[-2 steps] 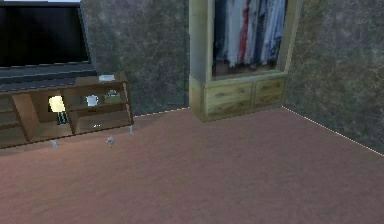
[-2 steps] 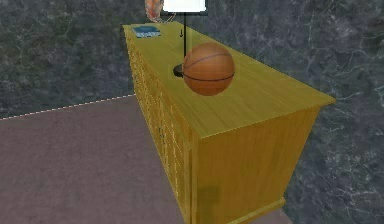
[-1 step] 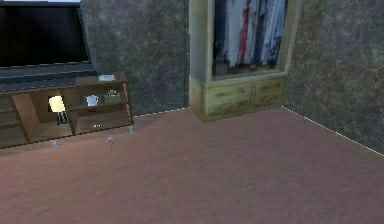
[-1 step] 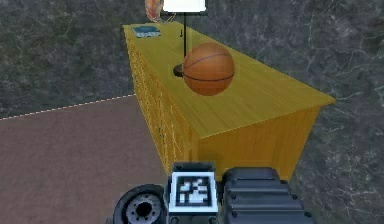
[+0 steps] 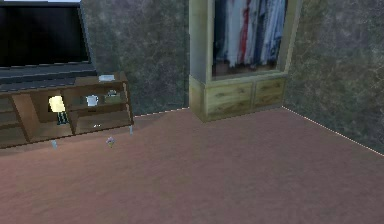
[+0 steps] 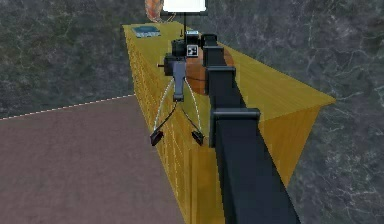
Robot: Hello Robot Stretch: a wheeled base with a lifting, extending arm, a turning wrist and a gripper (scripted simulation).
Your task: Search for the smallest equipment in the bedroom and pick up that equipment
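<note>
Nearest to us in the arm side view is the one arm [image 6: 245, 160], a dark square bar of matte finish rising from the bottom edge. Left of it lies a smooth, pinkish-brown floor [image 6: 70, 160]. Beside that stands one long cabinet [image 6: 270, 95] with a flat yellow wooden top and a darker grained front. The gripper [image 6: 177, 139] hangs by the cabinet's near edge, its two thin fingers [image 6: 156, 138] ending in dark tips. Its fingers are spread wide open, and it holds nothing. Above its dark body sit two small white squares [image 6: 186, 48] with black marks. At the cabinet's far end we count one flat bluish thing [image 6: 147, 32], one reddish rounded thing [image 6: 152, 10] and one white boxy shape [image 6: 186, 5]. One orange-brown round thing sits just beside the arm.

In the forward view, at the left, one dark flat television [image 5: 40, 35] sits on one brown wooden stand [image 5: 60, 86] with open shelves. On the stand we see several small things, among them a yellowish blob [image 5: 58, 103], a dark slim piece [image 5: 63, 118], a white cup-like shape [image 5: 92, 100], a greyish-green boxy shape and a flat pale piece [image 5: 106, 77] on top. We cannot tell which of these is the equipment. The wall [image 5: 140, 50] is dark and mottled. To the right stands one pale wooden wardrobe [image 5: 205, 50] with hanging clothes [image 5: 250, 30] and two drawers [image 5: 229, 96] below.
</note>
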